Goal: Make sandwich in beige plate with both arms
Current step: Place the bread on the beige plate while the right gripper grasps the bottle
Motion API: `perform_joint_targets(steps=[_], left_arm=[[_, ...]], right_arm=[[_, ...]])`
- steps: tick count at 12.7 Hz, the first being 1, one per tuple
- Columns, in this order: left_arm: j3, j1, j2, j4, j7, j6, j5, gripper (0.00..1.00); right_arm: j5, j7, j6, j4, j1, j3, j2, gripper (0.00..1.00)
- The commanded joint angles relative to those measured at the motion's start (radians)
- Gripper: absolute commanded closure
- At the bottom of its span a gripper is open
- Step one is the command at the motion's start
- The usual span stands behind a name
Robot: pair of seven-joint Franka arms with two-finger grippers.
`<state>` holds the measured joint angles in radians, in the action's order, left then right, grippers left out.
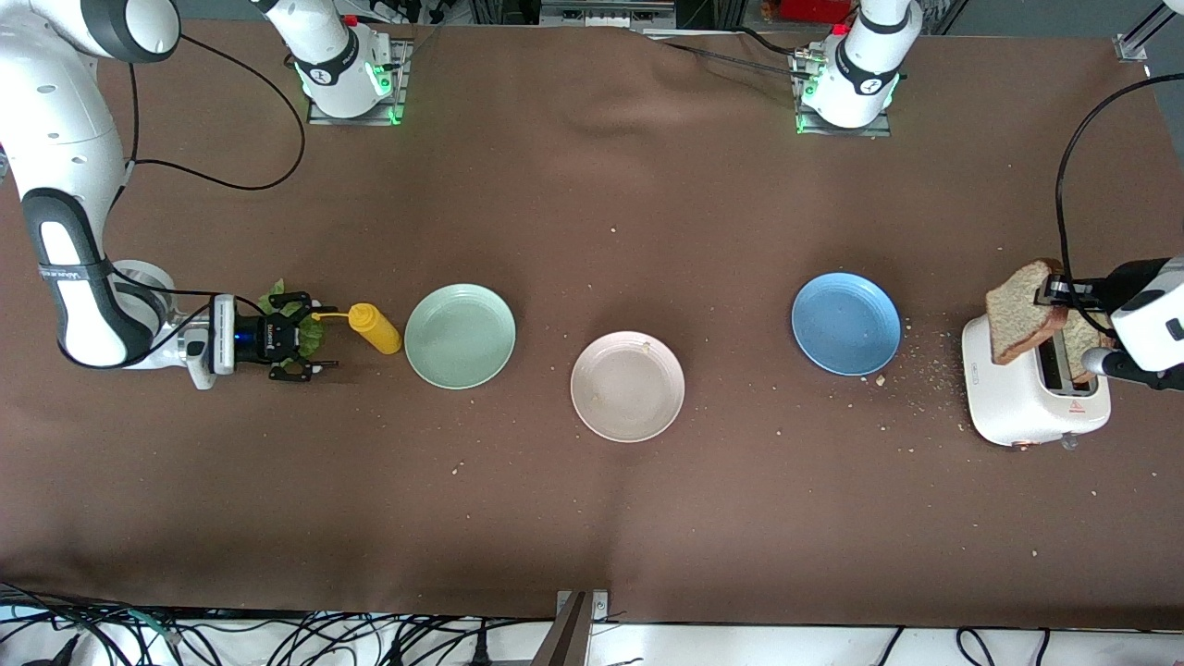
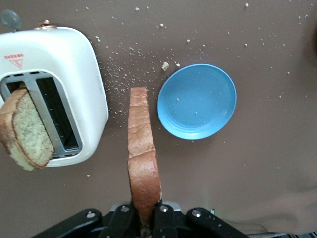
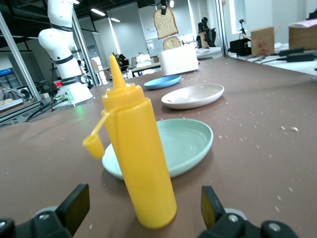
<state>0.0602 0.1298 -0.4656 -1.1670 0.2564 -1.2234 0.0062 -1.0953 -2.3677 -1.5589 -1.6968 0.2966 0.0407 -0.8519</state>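
Brown bread slice (image 1: pixel 1022 310), beige plate (image 1: pixel 627 386), yellow bottle (image 1: pixel 375 328), blue plate (image 1: pixel 845 323), mint-green plate (image 1: pixel 460 335), white toaster (image 1: pixel 1022 398)

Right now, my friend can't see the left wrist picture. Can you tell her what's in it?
The left gripper is shut on a bread slice, held edge-on over the brown table. A white toaster sits beside it with another slice sticking out of a slot. A blue plate lies nearby, with crumbs scattered around.
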Motion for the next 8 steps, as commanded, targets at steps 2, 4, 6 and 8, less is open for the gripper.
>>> perform_joint_targets(steps=[2, 4, 6, 8], left_arm=[[-0.010, -0.075, -0.002, 0.046, -0.187, 0.094, -0.208, 1.00], [-0.014, -0.108, -0.034, 0.029, -0.229, 0.093, -0.403, 1.00], [-0.014, -0.160, -0.095, -0.003, -0.302, 0.085, -0.607, 1.00], [-0.013, -0.206, -0.190, -0.006, -0.321, 0.021, -0.783, 1.00]], right_arm=[[-0.021, -0.041, 0.023, 0.023, 0.009, 0.053, -0.030, 0.00], [-0.025, -0.056, 0.034, 0.020, 0.010, 0.067, -0.045, 0.00], [-0.035, -0.058, 0.043, 0.022, 0.009, 0.070, -0.065, 0.00], [-0.043, -0.062, 0.045, 0.020, 0.007, 0.086, -0.065, 0.01]])
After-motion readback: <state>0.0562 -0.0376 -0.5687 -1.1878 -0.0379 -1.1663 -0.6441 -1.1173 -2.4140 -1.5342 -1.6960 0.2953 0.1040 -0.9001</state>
